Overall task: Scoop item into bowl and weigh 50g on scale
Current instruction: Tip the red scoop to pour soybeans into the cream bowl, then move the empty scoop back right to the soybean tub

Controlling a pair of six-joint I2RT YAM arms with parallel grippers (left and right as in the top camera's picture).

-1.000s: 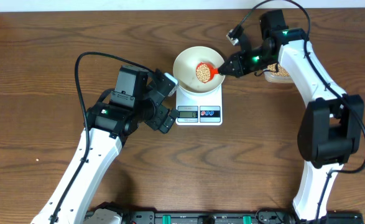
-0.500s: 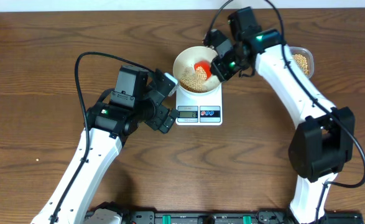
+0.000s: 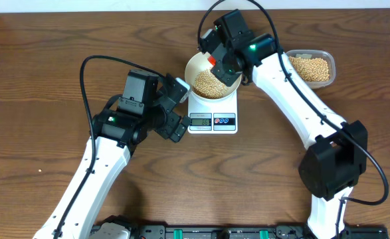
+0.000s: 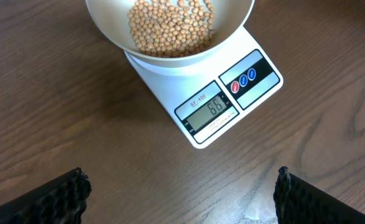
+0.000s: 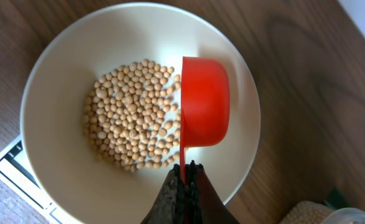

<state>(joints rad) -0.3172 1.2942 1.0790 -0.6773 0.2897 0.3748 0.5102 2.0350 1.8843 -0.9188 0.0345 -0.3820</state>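
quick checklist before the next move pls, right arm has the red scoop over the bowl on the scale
1. bowl seated on the scale: ok.
2. Reading at the 50 target: not ok, it shows 66, so over.
3. right gripper firm on the red scoop: ok, shut on its handle, scoop tipped above the beans.
4. Scoop emptied: cannot tell, only its outside shows.
5. left gripper clear of the scale: ok, open, empty, apart from it.
6. Stray beans on the table near the scale: ok, none seen.
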